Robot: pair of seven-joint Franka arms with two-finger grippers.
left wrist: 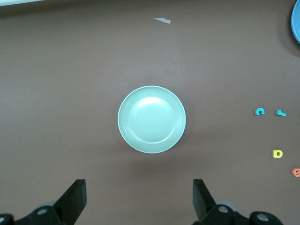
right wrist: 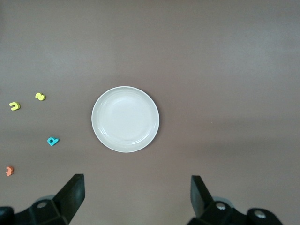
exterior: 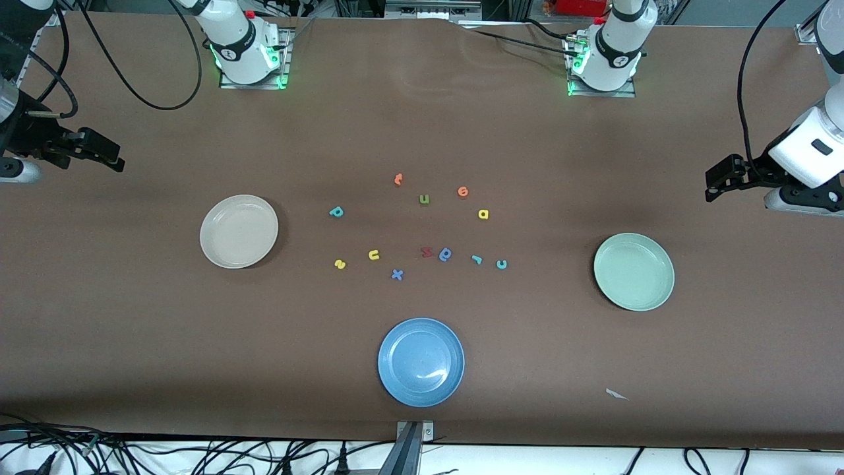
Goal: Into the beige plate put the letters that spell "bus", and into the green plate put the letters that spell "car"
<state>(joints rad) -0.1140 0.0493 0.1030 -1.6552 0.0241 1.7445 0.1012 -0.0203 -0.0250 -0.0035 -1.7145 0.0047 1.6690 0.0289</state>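
High front camera facing both arm bases, whole table (exterior: 132,343) in frame, left wrist camera looking straight down from well above the green plate (left wrist: 152,119), right wrist camera likewise over the beige plate (right wrist: 125,119), each plate shared with the front view

A wide table covered with a matte brown cloth (exterior: 422,119) fills nearly the whole front view; the cloth lies flat near the edge farthest from the front camera. Along the nearest edge runs a white strip of floor or ledge (exterior: 527,458) strewn with tangled black cables (exterior: 132,455), and a grey metal bracket (exterior: 414,439) is clamped at the middle of that edge. A small white paper scrap (exterior: 616,394) lies on the cloth. The light is even and soft.
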